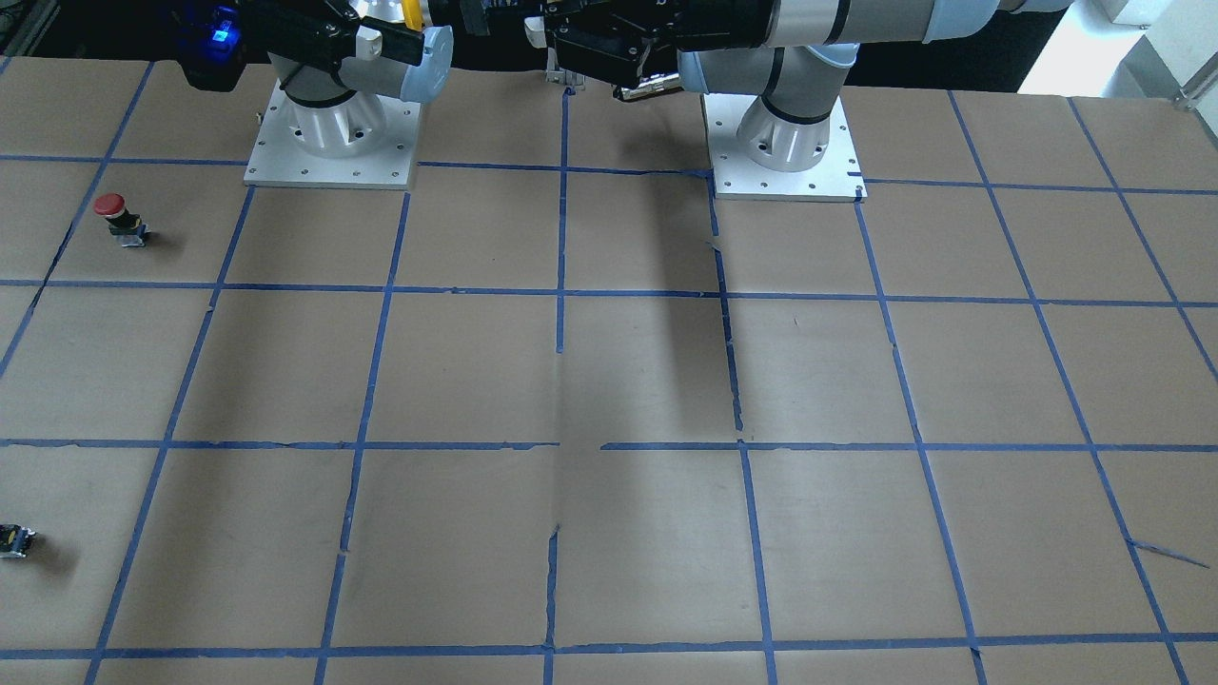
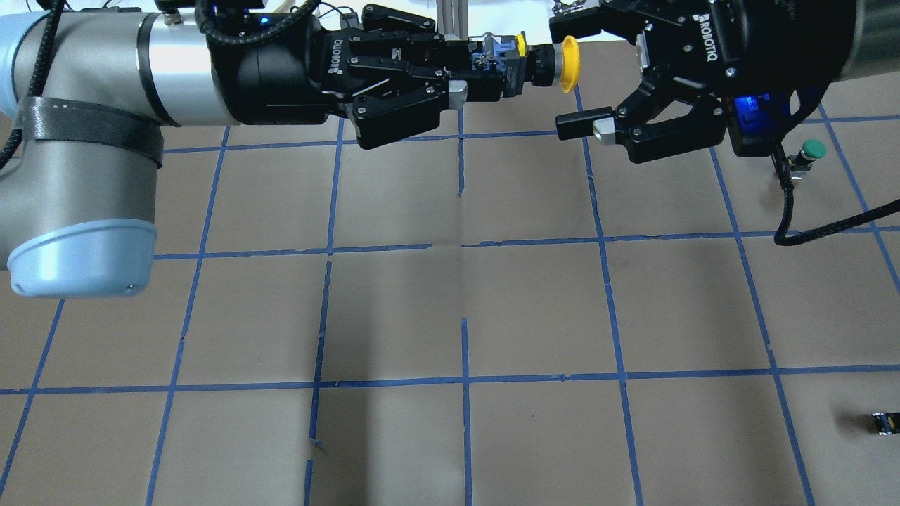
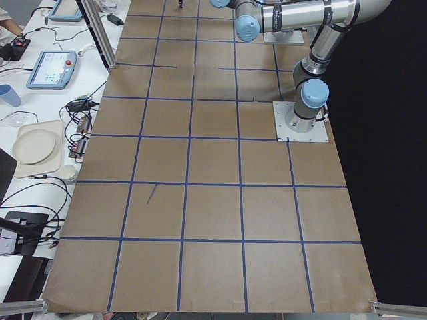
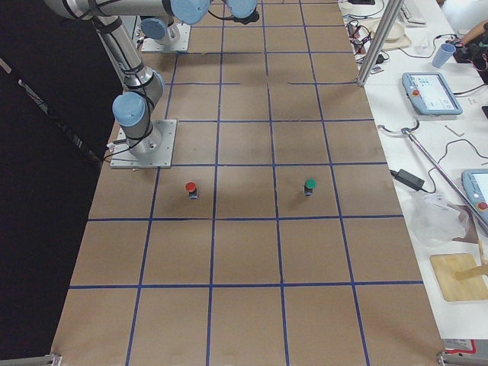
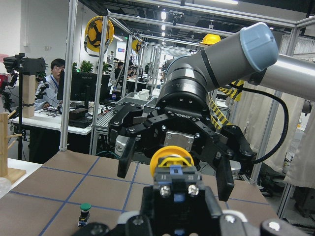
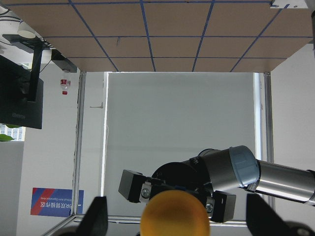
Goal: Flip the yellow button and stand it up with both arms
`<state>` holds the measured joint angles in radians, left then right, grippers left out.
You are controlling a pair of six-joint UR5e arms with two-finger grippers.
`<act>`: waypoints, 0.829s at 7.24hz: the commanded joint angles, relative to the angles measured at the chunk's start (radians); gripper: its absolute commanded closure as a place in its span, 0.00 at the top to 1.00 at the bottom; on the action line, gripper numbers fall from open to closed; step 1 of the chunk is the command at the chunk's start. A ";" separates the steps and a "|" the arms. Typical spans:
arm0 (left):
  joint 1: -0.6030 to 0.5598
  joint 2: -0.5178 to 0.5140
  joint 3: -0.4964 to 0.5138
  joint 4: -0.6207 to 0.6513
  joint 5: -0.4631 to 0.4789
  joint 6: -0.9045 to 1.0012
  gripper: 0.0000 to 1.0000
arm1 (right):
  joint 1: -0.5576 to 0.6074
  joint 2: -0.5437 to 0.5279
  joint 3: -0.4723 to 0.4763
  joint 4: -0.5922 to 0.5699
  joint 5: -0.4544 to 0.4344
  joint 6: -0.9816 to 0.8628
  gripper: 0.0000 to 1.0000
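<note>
The yellow button (image 2: 568, 63) is held in the air, lying sideways, with its cap toward my right arm. My left gripper (image 2: 492, 69) is shut on its black and grey base (image 2: 510, 63). My right gripper (image 2: 578, 77) is open, with one finger on each side of the yellow cap and not touching it. In the left wrist view the cap (image 5: 171, 156) sits in front of the open right gripper (image 5: 174, 164). In the right wrist view the cap (image 6: 174, 215) fills the space between the two fingers (image 6: 96, 216). The front view shows only the cap's edge (image 1: 411, 13).
A red-capped button (image 1: 112, 214) stands on the brown gridded table on my right side; it also shows in the right side view (image 4: 191, 188). A green-capped button (image 2: 808, 151) stands near the right arm's cable. The small dark part (image 2: 882, 422) at the near right of the top view is the red-capped button's base.
</note>
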<state>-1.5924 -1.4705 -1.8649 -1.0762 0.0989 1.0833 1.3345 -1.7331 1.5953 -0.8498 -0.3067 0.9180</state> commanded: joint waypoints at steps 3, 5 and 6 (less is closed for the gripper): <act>-0.001 0.001 0.001 -0.002 -0.011 0.000 0.10 | -0.006 0.006 0.005 -0.002 0.011 0.001 0.48; -0.001 0.007 0.003 -0.004 -0.010 -0.002 0.12 | -0.006 0.004 0.003 -0.002 0.011 0.001 0.31; -0.001 0.009 0.003 -0.004 -0.010 -0.003 0.12 | -0.006 0.004 0.003 -0.002 0.011 0.001 0.22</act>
<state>-1.5934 -1.4653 -1.8628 -1.0794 0.0887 1.0816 1.3287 -1.7289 1.5984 -0.8513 -0.2961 0.9189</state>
